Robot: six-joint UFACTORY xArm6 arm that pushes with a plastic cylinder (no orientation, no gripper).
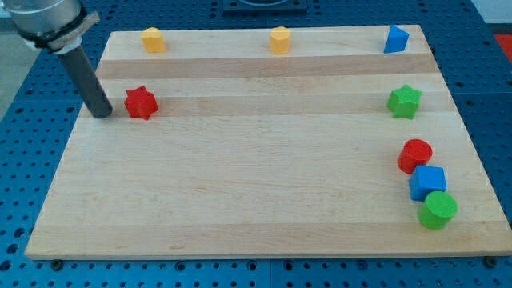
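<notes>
My tip [102, 114] rests on the wooden board [240, 184] near its left edge, just left of the red star block [141, 102], with a small gap between them. The dark rod rises up and to the left from the tip toward the arm at the view's top left. A yellow block [153, 39] lies above the red star near the top edge. Another yellow block [279, 39] sits at the top middle.
A blue triangular block [396, 39] is at the top right and a green star [404, 101] below it. At the lower right a red cylinder [414, 155], a blue cube [427, 183] and a green cylinder [438, 210] cluster together. A blue perforated table surrounds the board.
</notes>
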